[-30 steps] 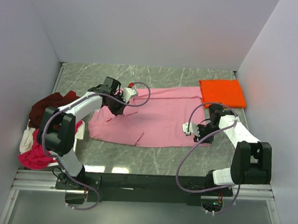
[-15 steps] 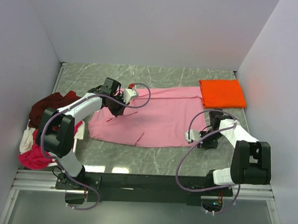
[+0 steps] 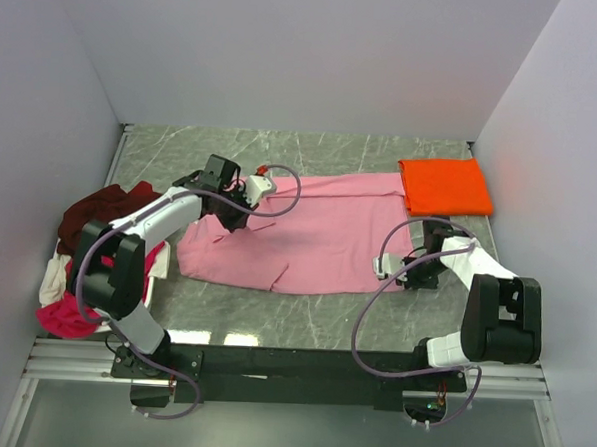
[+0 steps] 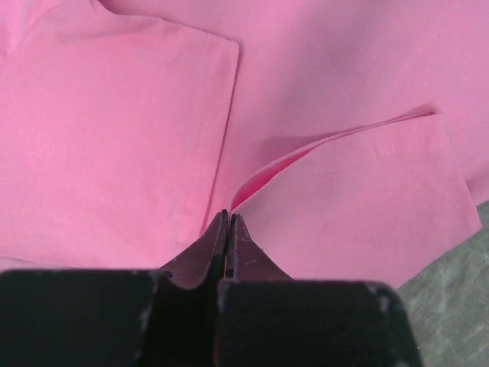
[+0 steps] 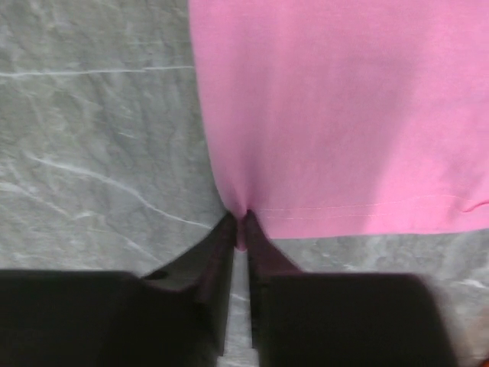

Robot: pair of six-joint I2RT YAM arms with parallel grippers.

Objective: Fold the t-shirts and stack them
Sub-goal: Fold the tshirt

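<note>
Pile of t-shirts (image 3: 82, 242): dark red, cream and bright red, bunched at the left of the worktop (image 3: 303, 322)
Left end effector (image 4: 228, 216): pinching a fold of the pink t-shirt (image 3: 318, 230), spread in the middle
Right end effector (image 5: 239, 222): pinching the pink t-shirt's near right corner
Orange t-shirt (image 3: 445, 186): folded, far right

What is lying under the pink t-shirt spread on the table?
Around the pink t-shirt only the grey marble table shows, so it appears to lie directly on it. The surface beneath the cloth is covered; what is there cannot be seen.
</note>
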